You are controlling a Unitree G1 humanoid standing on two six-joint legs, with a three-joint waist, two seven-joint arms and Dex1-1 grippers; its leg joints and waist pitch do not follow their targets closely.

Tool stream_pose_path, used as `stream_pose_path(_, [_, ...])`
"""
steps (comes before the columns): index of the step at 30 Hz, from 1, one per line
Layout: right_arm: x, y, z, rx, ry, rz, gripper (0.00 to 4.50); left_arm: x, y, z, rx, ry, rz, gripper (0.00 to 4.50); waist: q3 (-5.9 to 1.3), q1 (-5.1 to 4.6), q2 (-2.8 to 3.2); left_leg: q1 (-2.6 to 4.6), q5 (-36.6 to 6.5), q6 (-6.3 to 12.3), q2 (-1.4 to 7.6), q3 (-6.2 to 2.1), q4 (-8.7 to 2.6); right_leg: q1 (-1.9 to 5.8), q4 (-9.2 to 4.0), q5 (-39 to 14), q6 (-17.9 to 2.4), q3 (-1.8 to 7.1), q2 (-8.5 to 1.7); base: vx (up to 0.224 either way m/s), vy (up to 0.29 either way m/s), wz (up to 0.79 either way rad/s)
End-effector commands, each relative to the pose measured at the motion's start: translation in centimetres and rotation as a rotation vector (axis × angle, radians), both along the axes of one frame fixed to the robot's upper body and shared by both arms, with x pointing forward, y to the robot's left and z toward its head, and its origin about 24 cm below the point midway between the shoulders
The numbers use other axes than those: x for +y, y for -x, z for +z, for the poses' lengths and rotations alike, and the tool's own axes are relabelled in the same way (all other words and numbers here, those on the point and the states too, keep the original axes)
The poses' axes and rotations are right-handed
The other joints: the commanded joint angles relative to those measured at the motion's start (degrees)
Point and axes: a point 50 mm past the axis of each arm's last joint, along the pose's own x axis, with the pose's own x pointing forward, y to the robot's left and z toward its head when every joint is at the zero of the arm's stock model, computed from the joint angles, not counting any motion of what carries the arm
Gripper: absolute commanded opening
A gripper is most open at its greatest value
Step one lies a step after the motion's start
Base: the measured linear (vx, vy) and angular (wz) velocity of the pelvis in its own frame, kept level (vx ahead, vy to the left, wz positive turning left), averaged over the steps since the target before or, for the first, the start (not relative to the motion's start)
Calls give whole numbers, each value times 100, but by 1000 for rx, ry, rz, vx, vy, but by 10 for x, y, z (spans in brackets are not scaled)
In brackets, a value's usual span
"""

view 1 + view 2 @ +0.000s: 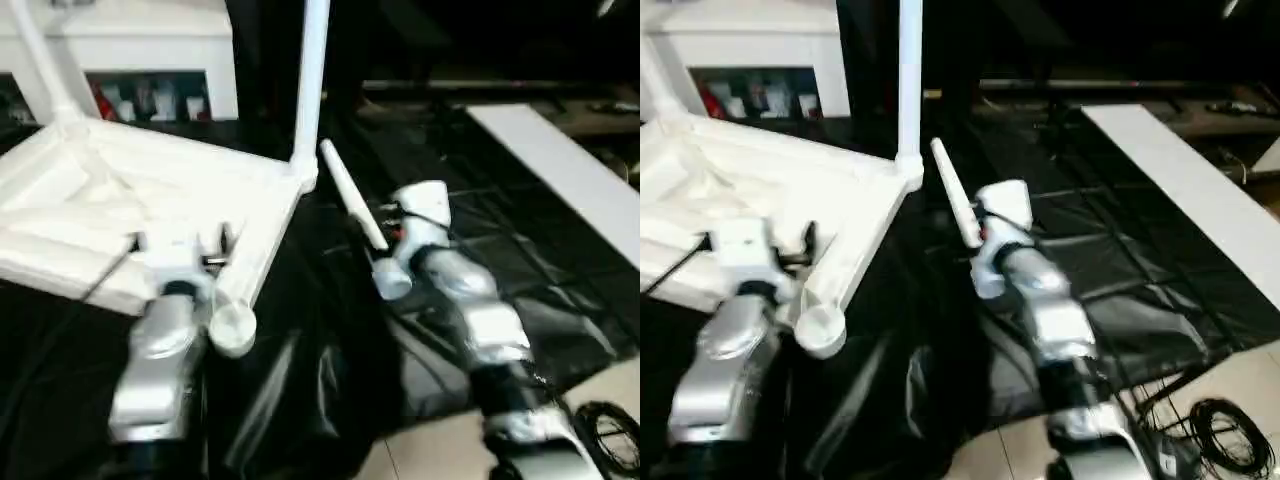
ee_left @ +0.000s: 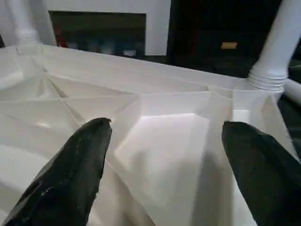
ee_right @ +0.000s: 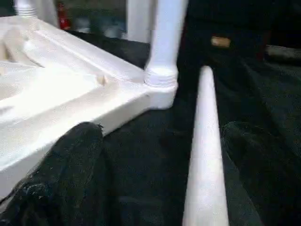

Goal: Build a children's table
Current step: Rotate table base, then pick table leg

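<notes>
The children's table lies upside down on the black sheet, its ribbed white top [image 1: 150, 190] facing up. One white leg [image 1: 312, 70] stands in the right far corner socket and another leg [image 1: 35, 60] stands at the far left. My left gripper [image 1: 180, 240] hovers open over the top's near edge, fingers [image 2: 89, 146] spread above the ribs with nothing between them. A loose tapered leg [image 1: 350, 200] lies on the sheet right of the top. My right gripper [image 3: 164, 129] is open and straddles that leg without closing on it.
An empty corner socket [image 1: 232, 325] sticks out beside my left wrist. A white cabinet [image 1: 150, 40] stands behind the table top. A long white board [image 1: 570, 170] lies at the right. Black cables [image 1: 1230, 440] rest on the floor past the sheet's near edge.
</notes>
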Motion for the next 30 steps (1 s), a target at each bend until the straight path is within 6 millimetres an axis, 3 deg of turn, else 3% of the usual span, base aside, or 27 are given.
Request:
stream_pose_path(1, [-6, -1, -1, -56, 134, 3, 450, -8, 1, 3, -9, -8, -16, 441, -376, 245, -240, -776, 1193, 2528, -291, -52, 252, 986, -640, 1465, -118, 411, -605, 46, -30, 32])
stream_pose_path(2, [-4, 0, -2, -68, 158, 8, 450, -8, 1, 3, -9, -10, -16, 441, -402, 384, 6, -831, 669, 2248, -212, -65, 398, 1133, -836, 1343, -13, 544, -1125, 46, -30, 32])
stream_pose_path(3, [-1, 1, -3, -63, 146, 19, 450, -8, 1, 4, -10, -11, -16, 441, -326, 357, 61, -887, 349, 1480, 115, -201, 466, 1017, -994, 822, 123, 263, -1351, 25, -22, 55])
stream_pose_path(4, [0, 2, -3, -60, 139, 23, 450, -8, 1, 4, -10, -11, -16, 441, -276, 319, 141, -809, 468, 1111, 169, -159, 185, 1030, -1099, -23, 114, -145, -1089, 62, 12, 47])
stream_pose_path(5, [1, 3, -4, -46, 119, 28, 450, -7, 1, 4, -10, -11, -17, 441, -256, 299, 217, -733, 514, 1068, 197, -155, 50, 1085, -1166, -418, 74, -310, -1000, 62, 12, 47])
stream_pose_path(6, [1, 3, -5, -36, 107, 31, 450, -7, 1, 4, -9, -11, -18, 441, -221, 198, 401, -600, 298, 1246, 202, -343, -326, 1124, -962, -813, 139, -621, -456, 139, 36, 41])
stream_pose_path(7, [2, 3, -6, -17, 60, 27, 450, -7, 1, 4, -7, -13, -17, 441, -350, -35, 457, 221, 613, 2259, 222, -910, -441, 590, -323, -577, 104, -685, 177, 184, 2, 37])
stream_pose_path(8, [1, 3, -6, -8, 34, 24, 450, -6, 1, 4, -7, -14, -17, 441, -397, -199, 568, 783, 604, 2471, 670, -1010, -345, -19, -1, -787, 15, -410, 115, 184, 2, 37])
stream_pose_path(9, [0, 3, -6, 19, -15, 10, 450, -6, 1, 3, -5, -16, -16, 441, -396, -87, 488, 656, 1313, 2668, 832, -1083, -295, -278, 404, -704, 125, -146, 39, 128, 1, 26])
stream_pose_path(10, [0, 3, -6, 22, -20, 10, 450, -6, 2, 3, -3, -18, -17, 441, -418, -61, 452, 610, 1589, 2693, 805, -1003, -263, -424, 484, -530, 281, -64, 20, 72, 20, 8])
stream_pose_path(11, [-1, 3, -7, 20, -12, 13, 450, -7, 2, 4, 0, -21, -19, 441, -373, 32, 425, 399, 1752, 2464, 662, -737, -332, -510, 612, -186, 605, -13, 55, 72, 20, 8])
stream_pose_path(12, [-1, 3, -7, 24, -10, 10, 450, -6, 3, 4, 1, -23, -19, 441, -385, 20, 335, 328, 1600, 2443, 631, -655, -443, -555, 544, 229, 726, 82, -13, 0, 0, 0])
stream_pose_path(13, [-2, 3, -8, 38, -14, -5, 450, -6, 3, 3, 3, -25, -19, 441, -282, 36, 189, 124, 736, 2222, 464, -380, -550, -436, 176, 727, 419, 200, -87, 28, -74, 0])
stream_pose_path(14, [-5, 1, -11, 85, -23, -58, 450, -4, 2, 3, 4, -32, -18, 441, -278, 31, 147, 152, 177, 2014, 327, -331, -492, -344, -149, 824, 226, 349, -221, 28, -74, 0])
stream_pose_path(15, [-5, 1, -11, 85, -23, -58, 450, -4, 2, 3, 4, -32, -18, 441, -230, 213, -145, -113, -733, 1348, -103, 10, -104, -10, -751, -284, 135, 869, -652, 22, -113, 13])
stream_pose_path(16, [-7, 0, -14, 152, -32, -94, 450, -4, 1, 5, -16, -29, -28, 441, -204, 344, -76, -197, -327, 689, -61, -124, 210, 212, -982, -2077, 44, 1144, -1077, 17, -105, 8])
stream_pose_path(17, [-9, 0, -12, 166, -76, -94, 450, -4, 1, 5, -12, -30, -42, 441, -255, 375, -68, -305, 62, 451, -19, -179, 139, 349, -862, -2150, 100, 1101, -1002, 17, -105, 8])
stream_pose_path(18, [-12, -2, -8, 158, -108, -118, 450, -5, 0, 6, -12, -33, -60, 441, -262, 397, 82, -343, 645, 166, 78, -205, -110, 256, -668, -1118, -11, 986, -791, 20, -68, -5])
stream_pose_path(19, [-16, -5, -8, 157, -90, -145, 450, -7, -1, 7, -19, -33, -93, 441, -290, 288, 109, -309, 1153, 11, 160, -186, -269, 149, -420, 583, -228, 717, -446, 0, 0, 0])
stream_pose_path(20, [-21, -8, -8, 170, -59, -171, 450, -10, -1, 8, -22, -34, -130, 441, -321, 273, 116, -224, 1390, 17, 162, -160, -246, 75, -374, 1268, -321, 645, -358, 0, 0, 0])
stream_pose_path(21, [-21, -8, -8, 170, -59, -171, 450, -10, -1, 8, -22, -34, -130, 441, -341, 205, 164, -204, 1595, 17, 154, -135, -231, 52, -316, 1959, -659, 581, -294, 0, 0, 0])
stream_pose_path(22, [-31, -15, -8, 184, -6, -224, 450, -14, -2, 11, -33, -41, -204, 441, -327, 180, 198, -212, 1165, 36, 206, -135, -277, 73, -375, 1673, -963, 540, -333, 0, 0, 0])
stream_pose_path(23, [-34, -18, -6, 187, 0, -244, 450, -16, -2, 12, -36, -44, -236, 441, -314, 174, 202, -206, 850, 16, 227, -125, -297, 69, -411, 1367, -1061, 535, -349, 0, 0, 0])
stream_pose_path(25, [-48, -32, -1, 234, 20, -344, 450, -26, -2, 15, -19, -77, -396, 441, -274, 172, 242, -110, -333, -159, 309, -36, -370, -19, -529, 188, -1233, 498, -381, 0, 0, 0])
stream_pose_path(27, [-56, -37, -4, 322, 122, -401, 450, -32, 0, 16, 6, -100, -495, 441, -210, 155, 233, -78, -1037, -291, 309, 30, -405, -94, -600, -549, -1098, 478, -346, -28, 1, 6])
stream_pose_path(30, [-61, -41, -9, 416, 209, -407, 450, -39, 3, 18, 47, -146, -643, 441, -212, 145, 241, -88, -1349, -401, 320, 65, -413, -113, -645, -1142, -859, 478, -400, 0, 0, 0])
